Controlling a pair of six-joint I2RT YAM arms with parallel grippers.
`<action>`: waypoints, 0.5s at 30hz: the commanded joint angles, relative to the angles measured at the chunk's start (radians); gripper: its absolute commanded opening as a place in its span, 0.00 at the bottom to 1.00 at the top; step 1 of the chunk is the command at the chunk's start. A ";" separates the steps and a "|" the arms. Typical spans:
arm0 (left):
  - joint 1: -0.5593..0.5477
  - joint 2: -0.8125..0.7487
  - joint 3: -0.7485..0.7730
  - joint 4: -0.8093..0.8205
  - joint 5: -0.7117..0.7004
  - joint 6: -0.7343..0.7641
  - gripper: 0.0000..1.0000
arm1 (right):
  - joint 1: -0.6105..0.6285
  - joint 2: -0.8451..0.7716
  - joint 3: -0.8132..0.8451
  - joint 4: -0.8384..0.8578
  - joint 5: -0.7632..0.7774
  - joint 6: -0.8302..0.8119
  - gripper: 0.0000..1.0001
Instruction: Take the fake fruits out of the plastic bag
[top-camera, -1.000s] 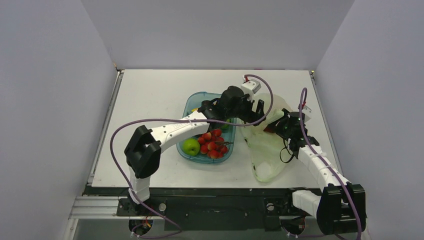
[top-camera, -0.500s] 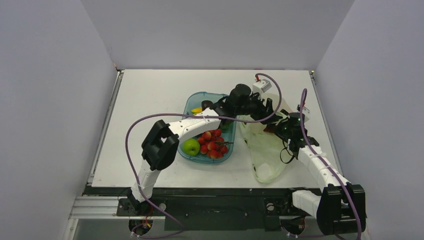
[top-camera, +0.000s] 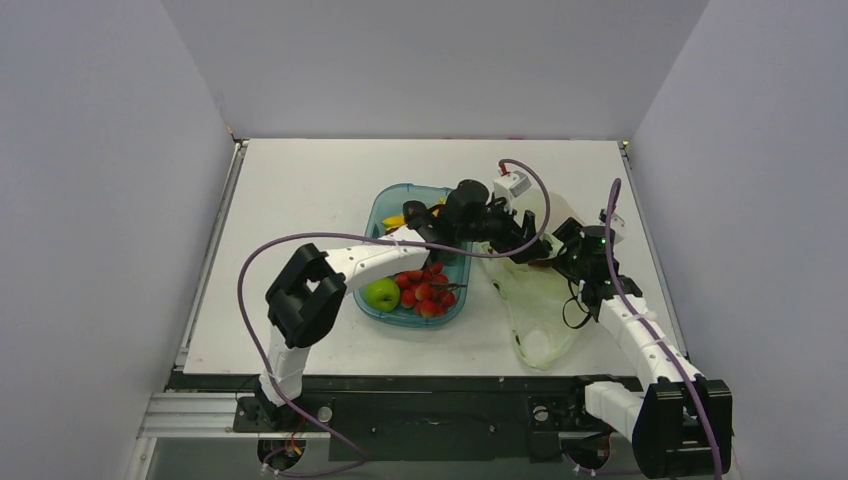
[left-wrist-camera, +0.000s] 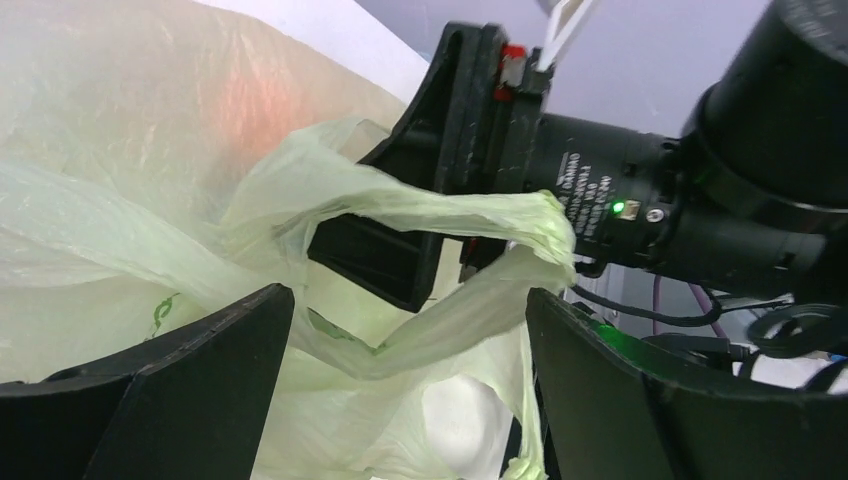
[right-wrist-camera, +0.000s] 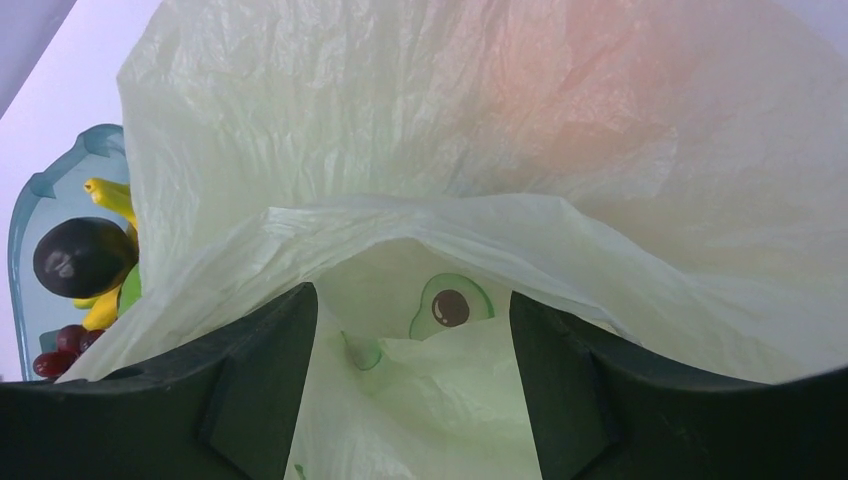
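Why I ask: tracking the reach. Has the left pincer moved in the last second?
Yes. In the top view the left pincer has shifted right, away from the tray, further over the plastic bag.

The white table (top-camera: 300, 190) carries a teal tray (top-camera: 383, 212) beside the plastic bag (top-camera: 535, 305).
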 joint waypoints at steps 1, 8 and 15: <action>-0.008 -0.104 -0.004 0.051 -0.022 0.053 0.86 | -0.008 -0.024 -0.015 0.018 -0.009 0.012 0.66; -0.064 -0.099 0.042 -0.060 -0.087 0.164 0.86 | -0.009 -0.042 -0.025 0.012 -0.007 0.016 0.66; -0.099 -0.055 0.113 -0.123 -0.255 0.227 0.69 | -0.009 -0.050 -0.015 0.004 -0.016 0.023 0.66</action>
